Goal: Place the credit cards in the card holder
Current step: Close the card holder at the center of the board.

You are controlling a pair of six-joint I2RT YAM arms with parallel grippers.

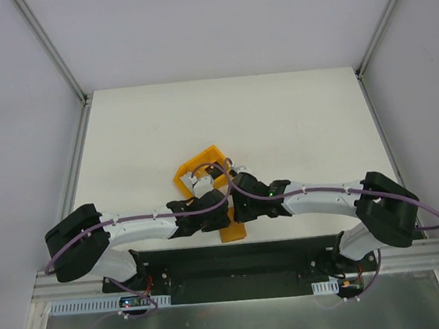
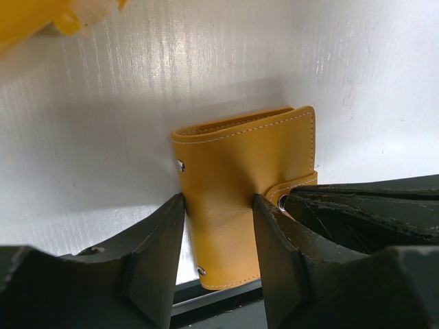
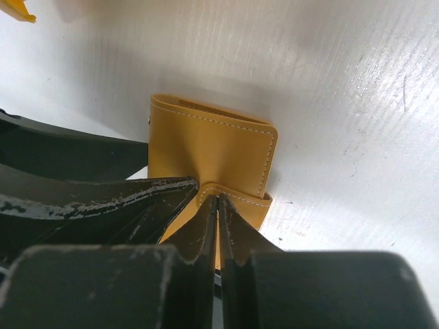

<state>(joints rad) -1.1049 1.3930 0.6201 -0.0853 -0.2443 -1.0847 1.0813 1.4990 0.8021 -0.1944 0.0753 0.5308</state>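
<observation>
The card holder point(image 2: 240, 178) is an orange-tan wallet, folded shut, lying at the table's near edge point(image 1: 233, 232) with its near end over the black rail. My left gripper point(image 2: 218, 205) is open around it: the left finger sits at its left edge and the right finger stands over its face. My right gripper point(image 3: 218, 199) is shut on the little snap tab at the holder's near right side. The credit cards are not clear to see. Small pale and dark things lie in the yellow bin point(image 1: 200, 170), too small to tell apart.
The yellow-orange plastic bin stands just beyond both grippers, and its corner shows in the left wrist view point(image 2: 41, 17). Both forearms meet over the holder at the middle of the near edge. The black base rail point(image 1: 237, 261) runs right below the holder.
</observation>
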